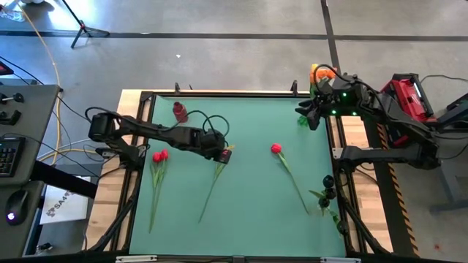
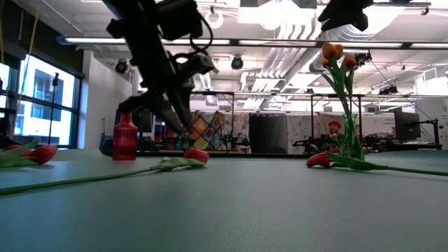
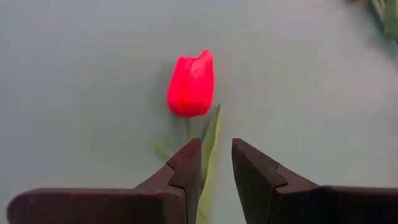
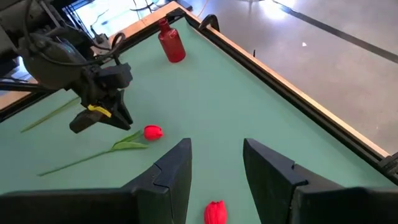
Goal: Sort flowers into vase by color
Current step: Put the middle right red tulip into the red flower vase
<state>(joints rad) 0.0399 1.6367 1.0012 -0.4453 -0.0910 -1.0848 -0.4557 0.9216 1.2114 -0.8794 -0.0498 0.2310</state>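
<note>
Hovering over a red tulip [image 3: 191,84], unlabelled: left tool [image 3: 216,163].

The flat felt-like surface [image 1: 248,197] is showing plain muted green. A small ribbed glass vase [image 1: 179,111] at the far left is glowing deep red. Bright red tulip heads [image 3: 191,84] are sitting on thin green stems. Orange tulips [image 2: 337,56] are standing far right. The left arm's fingers [image 3: 186,168] are looking dark brown.

Red tulips [image 1: 276,149] flat on mat
</note>
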